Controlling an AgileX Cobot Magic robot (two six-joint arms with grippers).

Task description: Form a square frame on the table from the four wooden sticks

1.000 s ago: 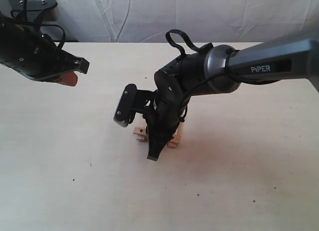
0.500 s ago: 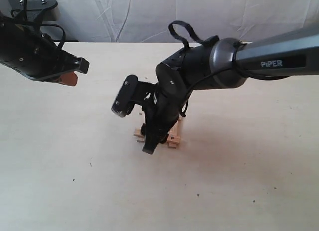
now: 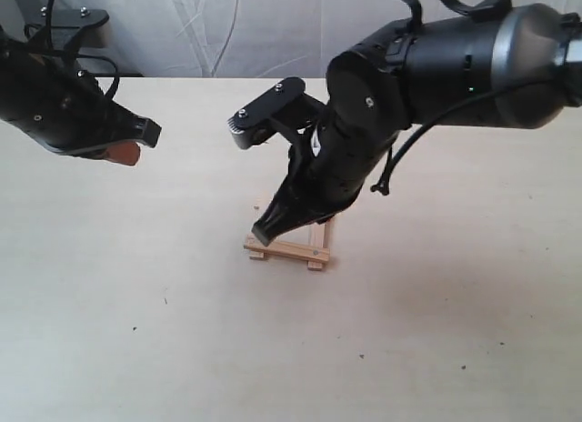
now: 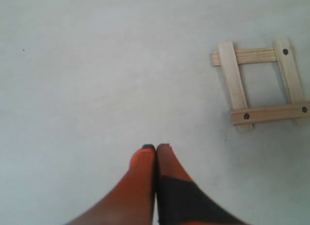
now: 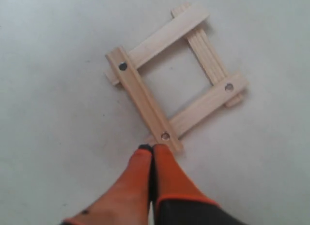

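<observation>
The square frame (image 5: 140, 96) is lying on the table (image 3: 136, 349), near the middle, with all its corners overlapping. The right gripper (image 5: 152, 148) is hovering just above one corner, clenched and holding nothing. The left gripper (image 4: 155, 147) is hanging well apart, also clenched and empty. I think the arranging is finishing; the next move is only a careful retreat that is not knocking the frame.

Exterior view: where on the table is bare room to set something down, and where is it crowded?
Free: the pale cream table in front of the small pale-wood square frame and to either side. Crowded: right gripper hangs over the frame.
</observation>
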